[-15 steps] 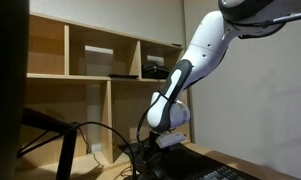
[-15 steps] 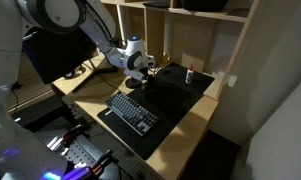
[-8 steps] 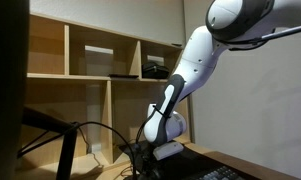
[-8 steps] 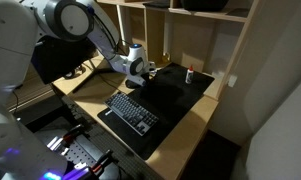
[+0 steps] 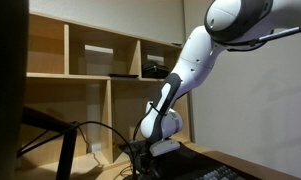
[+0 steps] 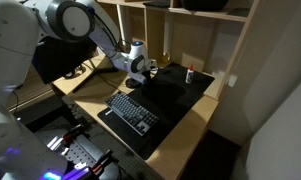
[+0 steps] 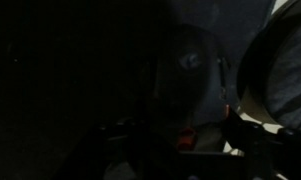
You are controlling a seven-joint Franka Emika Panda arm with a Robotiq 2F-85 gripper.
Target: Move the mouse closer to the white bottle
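Note:
In an exterior view my gripper (image 6: pixel 140 76) is lowered onto the back left part of the black desk mat (image 6: pixel 180 98). It covers the mouse there. The wrist view is very dark. A dark rounded body with a small glint, the mouse (image 7: pixel 190 68), fills its middle, and the jaws are partly open, stopped against it. The white bottle (image 6: pixel 188 74), tiny with a red top, stands upright on the mat's far side, well to the right of the gripper. In an exterior view from low down, the gripper (image 5: pixel 162 150) sits just above the desk surface.
A black keyboard (image 6: pixel 133 110) lies on the near left part of the mat. Wooden shelving (image 5: pixel 90 60) rises behind the desk. Cables (image 5: pixel 90 135) and a dark stand lie off to one side. The desk's front edge (image 6: pixel 180 140) is near the keyboard.
The arm has come down and the gripper has settled lower on the mat over the mouse. The jaws have gone from open to partly open. The bottle and keyboard have not moved.

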